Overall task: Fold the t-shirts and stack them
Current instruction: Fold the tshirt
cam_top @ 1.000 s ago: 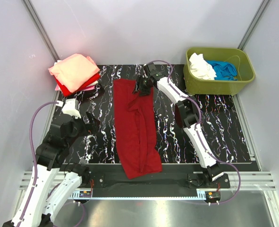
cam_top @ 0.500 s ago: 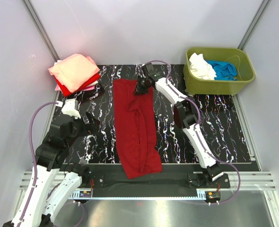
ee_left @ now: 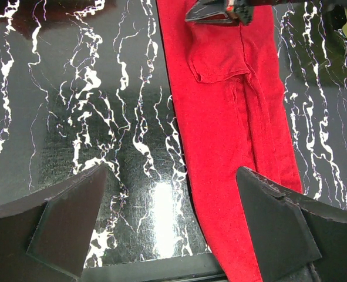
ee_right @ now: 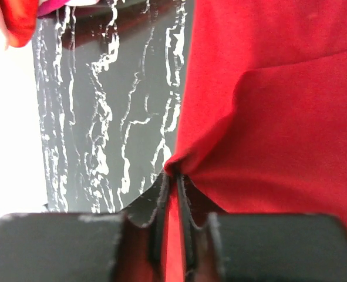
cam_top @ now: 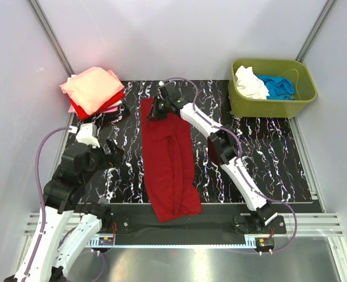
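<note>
Black marbled worktop point(cam_top: 267, 153) carries a dark red cotton t-shirt point(cam_top: 167, 170); right gripper point(ee_right: 172, 176) pinches its left edge, left gripper point(ee_left: 172, 173) hangs wide. The shallow pinch may slip when pulled.

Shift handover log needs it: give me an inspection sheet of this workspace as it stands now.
Surface: black, white-veined table.
Job's things: dark red t-shirt lies as a long strip down the middle; folded stack at far left, salmon-pink on top; white t-shirt and blue t-shirt in the olive tub, far right.
Clutter: nothing seen.
Claws: right claw shut on the dark red t-shirt near its far edge; left claw open, above the table left of that shirt.
Cables: purple cable along each arm, no snag seen.
Surroundings: pale enclosure walls; metal rail at the front.
</note>
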